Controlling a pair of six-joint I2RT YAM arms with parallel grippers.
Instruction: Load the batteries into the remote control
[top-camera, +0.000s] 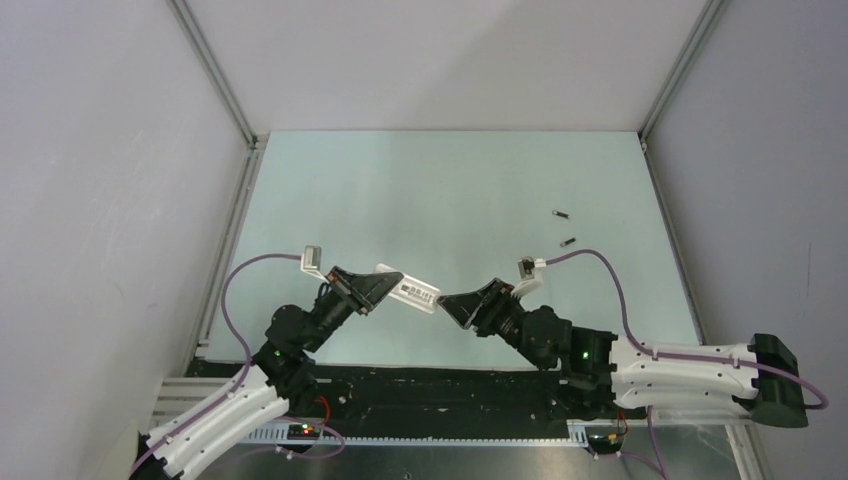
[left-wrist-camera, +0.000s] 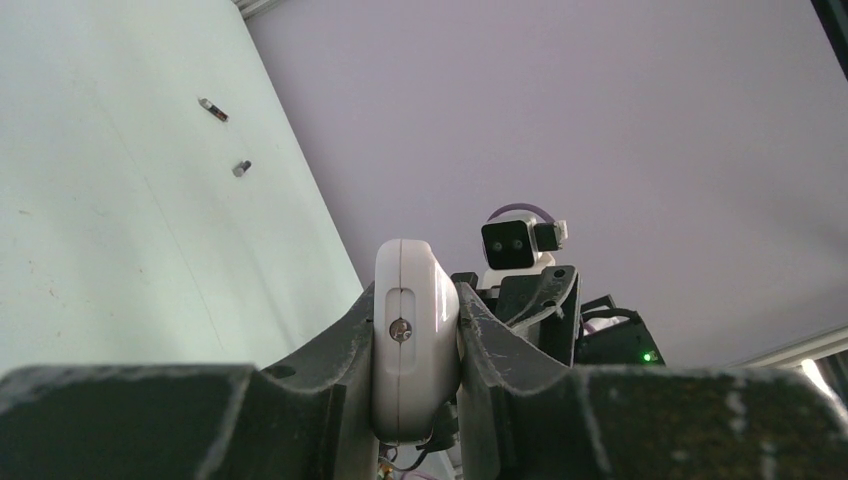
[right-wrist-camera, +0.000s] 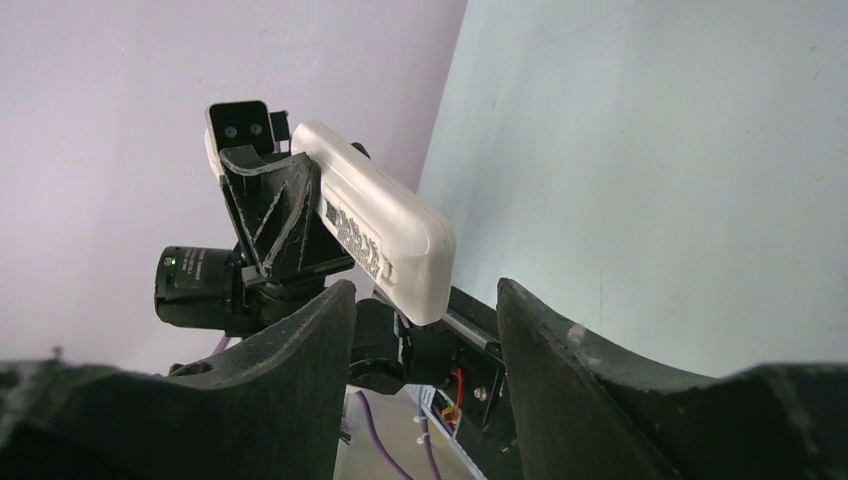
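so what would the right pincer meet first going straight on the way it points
Probably the free end of the remote control, held up by the left pincer; it lines up with the gap of the open right pincer.

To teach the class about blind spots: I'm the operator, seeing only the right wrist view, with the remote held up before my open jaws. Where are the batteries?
Observer: Both batteries lie loose on the table, farther out than the right jaws and to their right, not touching each other.
Operator: What does the left wrist view add?
Observer: It shows a slot with a small screw on the edge of the remote, clamped between the left jaws.
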